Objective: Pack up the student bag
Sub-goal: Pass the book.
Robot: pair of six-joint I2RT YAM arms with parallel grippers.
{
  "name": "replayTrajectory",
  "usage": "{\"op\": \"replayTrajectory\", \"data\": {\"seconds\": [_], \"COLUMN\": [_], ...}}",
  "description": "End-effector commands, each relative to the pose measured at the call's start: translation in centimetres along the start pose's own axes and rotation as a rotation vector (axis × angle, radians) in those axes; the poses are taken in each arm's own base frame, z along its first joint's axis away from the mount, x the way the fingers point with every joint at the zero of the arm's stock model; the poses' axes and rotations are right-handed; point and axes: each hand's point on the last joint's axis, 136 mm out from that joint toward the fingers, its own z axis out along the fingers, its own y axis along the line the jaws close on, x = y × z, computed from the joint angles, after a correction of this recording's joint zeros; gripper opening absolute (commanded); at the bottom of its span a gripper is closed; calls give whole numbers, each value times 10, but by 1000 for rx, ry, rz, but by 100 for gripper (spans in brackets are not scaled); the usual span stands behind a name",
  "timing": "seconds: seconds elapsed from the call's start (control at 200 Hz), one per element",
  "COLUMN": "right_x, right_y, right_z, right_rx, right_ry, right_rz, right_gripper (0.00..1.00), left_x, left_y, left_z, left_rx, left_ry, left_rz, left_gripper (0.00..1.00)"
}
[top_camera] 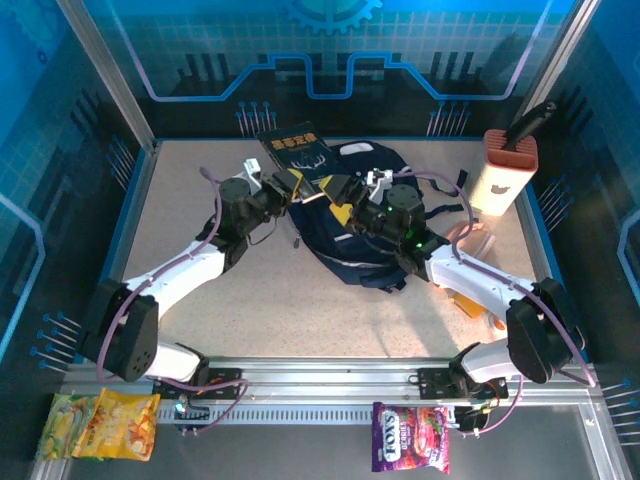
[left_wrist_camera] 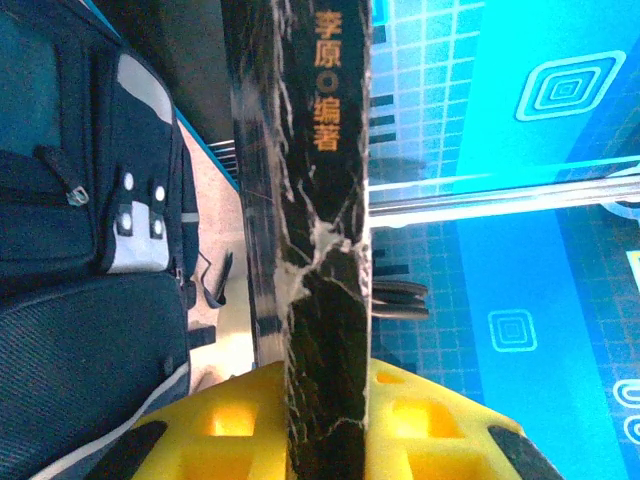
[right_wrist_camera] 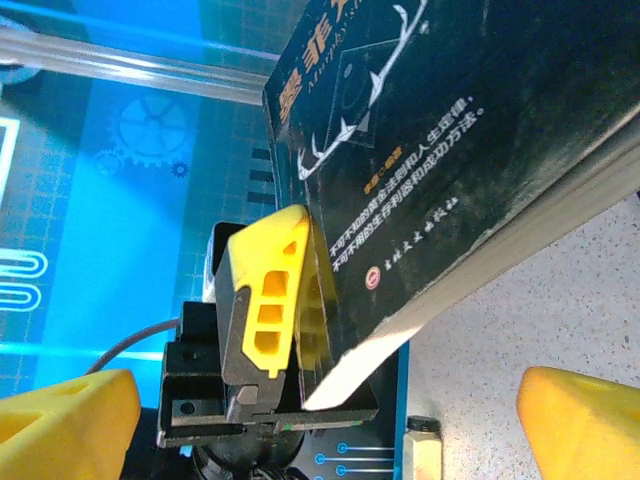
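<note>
The student bag point(top_camera: 352, 262), dark navy, lies at the middle back of the table, partly hidden under both arms. In the left wrist view its front pockets and grey buckle patches point(left_wrist_camera: 80, 300) lie left of the book. A black book with orange lettering point(top_camera: 296, 155) is held roughly flat above the bag's far left side. My left gripper point(left_wrist_camera: 325, 400) is shut on the book's spine point(left_wrist_camera: 325, 250), one yellow finger point(left_wrist_camera: 215, 425) on each side. My right gripper point(right_wrist_camera: 325, 430) stands open, its yellow fingertips point(right_wrist_camera: 70, 420) wide apart, facing the book and the left gripper point(right_wrist_camera: 265, 300).
A white and orange holder with a dark handle point(top_camera: 505, 170) stands at the back right. An orange item point(top_camera: 470, 300) lies by the right arm. A yellow snack packet point(top_camera: 100, 425) and a purple one point(top_camera: 410, 437) rest on the front rail. Blue walls enclose the table.
</note>
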Motion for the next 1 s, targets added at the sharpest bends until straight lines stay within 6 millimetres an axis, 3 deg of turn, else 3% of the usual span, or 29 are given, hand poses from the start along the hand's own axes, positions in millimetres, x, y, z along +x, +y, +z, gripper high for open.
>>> {"op": "replayTrajectory", "data": {"seconds": [0.0,0.205,0.495,0.56,0.6,0.68,0.87,0.935,0.995], "right_x": [-15,-23,-39,-46,-54,-62,-66,-70,-75], "right_y": [10,4,-2,-9,5,5,7,5,5], "right_z": [-4,2,15,16,18,20,25,25,23], "right_rx": [-56,-67,-72,-64,-99,-112,-129,-132,-130], "right_ry": [-62,-82,-114,-135,-149,-162,-152,-155,-162], "right_rz": [52,120,153,159,150,146,124,116,97], "right_gripper": [98,96,84,78,74,64,40,26,15], "left_x": [-5,5,10,11,10,11,14,15,17], "left_y": [-74,-76,-77,-77,-76,-75,-70,-67,-61], "left_z": [2,7,5,4,4,4,9,12,14], "left_rx": [234,249,262,262,260,254,240,228,207], "left_ry": [-44,-26,-17,-16,-18,-13,2,12,23], "left_rz": [42,35,22,19,17,18,9,5,3], "left_gripper": [0,0,0,0,0,0,0,5,15]}}
